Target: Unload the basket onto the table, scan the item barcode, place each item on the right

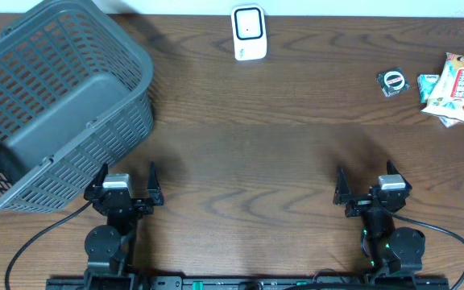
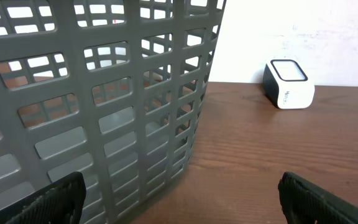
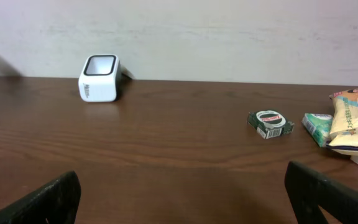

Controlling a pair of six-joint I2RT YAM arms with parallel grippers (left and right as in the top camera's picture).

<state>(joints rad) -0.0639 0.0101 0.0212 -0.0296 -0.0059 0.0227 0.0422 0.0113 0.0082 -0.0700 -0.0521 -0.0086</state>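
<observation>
The white barcode scanner [image 1: 249, 32] stands at the table's far edge, also visible in the left wrist view [image 2: 289, 84] and the right wrist view [image 3: 99, 78]. Three items lie at the far right: a small green box [image 1: 393, 81] [image 3: 270, 123], a green packet [image 1: 428, 83] [image 3: 317, 127] and a yellow snack bag [image 1: 460, 86] [image 3: 356, 118]. A barcode shows on the small green box. My left gripper [image 1: 128, 172] [image 2: 179, 190] is open near the front edge, beside the basket. My right gripper [image 1: 366, 177] [image 3: 182, 183] is open over bare wood, far short of the items.
A large grey slatted basket [image 1: 63, 105] fills the left of the table and most of the left wrist view [image 2: 104, 93]. Brown wooden table [image 1: 264, 153] runs between the arms and the scanner. A white wall lies behind the far edge.
</observation>
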